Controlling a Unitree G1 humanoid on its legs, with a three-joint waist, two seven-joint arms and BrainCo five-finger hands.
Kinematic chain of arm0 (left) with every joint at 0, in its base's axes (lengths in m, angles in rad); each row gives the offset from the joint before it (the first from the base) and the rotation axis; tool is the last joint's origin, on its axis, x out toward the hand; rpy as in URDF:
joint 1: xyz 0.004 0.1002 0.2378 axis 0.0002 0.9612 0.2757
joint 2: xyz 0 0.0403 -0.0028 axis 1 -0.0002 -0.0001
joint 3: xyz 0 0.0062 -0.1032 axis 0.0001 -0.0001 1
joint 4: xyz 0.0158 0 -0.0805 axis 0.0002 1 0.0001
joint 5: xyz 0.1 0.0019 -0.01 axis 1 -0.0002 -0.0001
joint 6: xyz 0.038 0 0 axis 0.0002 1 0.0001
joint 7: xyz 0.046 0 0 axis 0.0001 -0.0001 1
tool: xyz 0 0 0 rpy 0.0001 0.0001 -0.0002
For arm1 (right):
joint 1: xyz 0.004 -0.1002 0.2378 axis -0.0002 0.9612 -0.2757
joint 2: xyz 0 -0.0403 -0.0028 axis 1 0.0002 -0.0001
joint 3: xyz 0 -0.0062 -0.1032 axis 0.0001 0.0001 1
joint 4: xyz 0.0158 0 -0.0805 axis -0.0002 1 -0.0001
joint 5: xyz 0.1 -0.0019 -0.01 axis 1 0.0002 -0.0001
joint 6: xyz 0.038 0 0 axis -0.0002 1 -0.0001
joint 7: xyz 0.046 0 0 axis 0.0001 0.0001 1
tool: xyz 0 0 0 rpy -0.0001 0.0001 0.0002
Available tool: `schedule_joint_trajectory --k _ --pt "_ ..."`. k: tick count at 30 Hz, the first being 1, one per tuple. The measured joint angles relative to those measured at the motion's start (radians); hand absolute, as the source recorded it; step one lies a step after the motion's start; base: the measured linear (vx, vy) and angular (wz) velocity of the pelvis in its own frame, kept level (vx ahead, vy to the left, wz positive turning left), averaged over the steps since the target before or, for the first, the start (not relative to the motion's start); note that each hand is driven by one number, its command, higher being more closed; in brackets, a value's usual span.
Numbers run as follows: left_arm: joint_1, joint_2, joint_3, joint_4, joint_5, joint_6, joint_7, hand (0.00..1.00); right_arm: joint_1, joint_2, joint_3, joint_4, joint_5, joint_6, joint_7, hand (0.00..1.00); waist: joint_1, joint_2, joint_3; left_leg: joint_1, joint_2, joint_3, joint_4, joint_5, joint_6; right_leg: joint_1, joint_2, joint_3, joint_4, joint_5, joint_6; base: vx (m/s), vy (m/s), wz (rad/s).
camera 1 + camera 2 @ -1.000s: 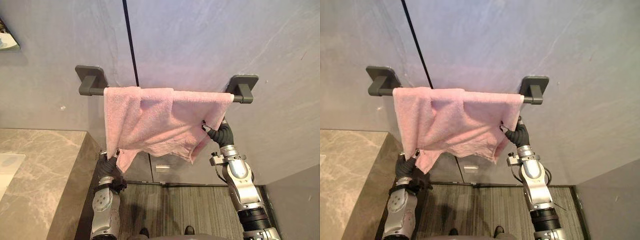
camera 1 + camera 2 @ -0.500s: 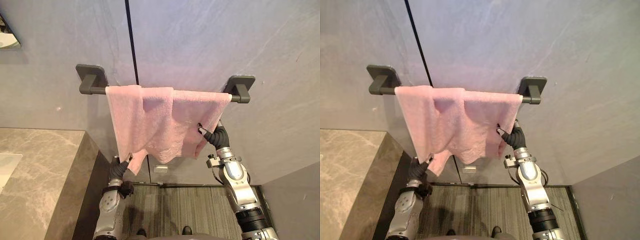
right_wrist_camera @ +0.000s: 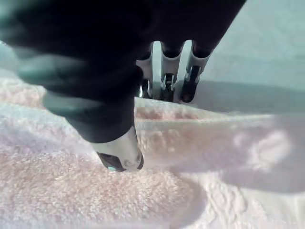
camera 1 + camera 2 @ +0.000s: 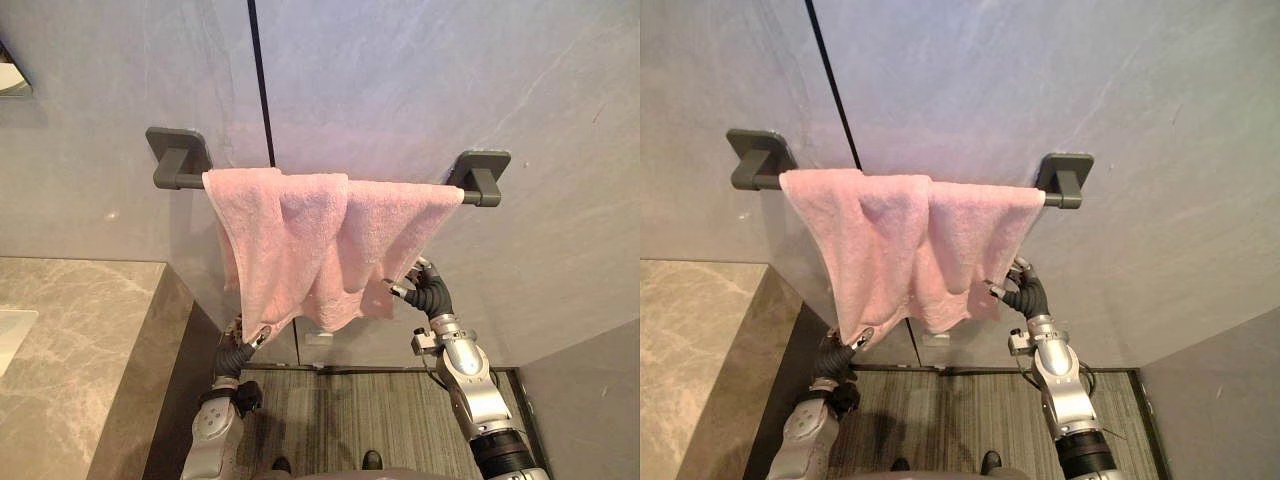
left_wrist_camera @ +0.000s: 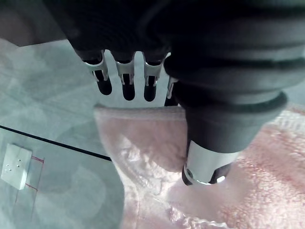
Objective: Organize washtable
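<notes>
The left hand (image 4: 238,352) reaches up, in the left eye view, to the lowest corner of the pink towel (image 4: 310,240). The towel hangs bunched over a dark rail (image 4: 175,181) on the grey wall (image 4: 400,80). The right hand (image 4: 426,292) meets the towel's lower right edge, and a marble counter (image 4: 70,340) lies to the robot's left. The right eye view gives the same. In the left wrist view the thumb presses the towel's front while the fingers (image 5: 125,78) stand just above its edge, releasing it. The right wrist view shows that hand releasing likewise, thumb on the cloth and fingers (image 3: 167,78) behind the fold.
</notes>
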Motion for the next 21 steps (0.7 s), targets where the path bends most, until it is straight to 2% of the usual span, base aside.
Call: schedule_joint_trajectory --k 14,21 --pt "0.022 -0.005 0.02 -0.023 -0.002 0.001 0.001 0.0 0.047 0.022 -0.037 0.0 0.005 0.001 -0.005 0.0 0.002 0.001 0.001 -0.002 -0.001 -0.003 0.002 0.0 0.0 0.011 -0.001 -0.001 -0.02 0.009 0.001 -0.04 -0.017 0.01" --pt "0.059 -0.045 0.18 -0.248 -0.023 -0.005 0.005 0.0 0.111 0.043 -0.224 -0.025 0.022 0.009 -0.035 0.0 0.001 0.016 0.009 0.002 -0.001 -0.004 0.001 0.0 0.0 0.011 -0.002 0.0 -0.007 0.002 0.003 -0.05 -0.015 0.0"
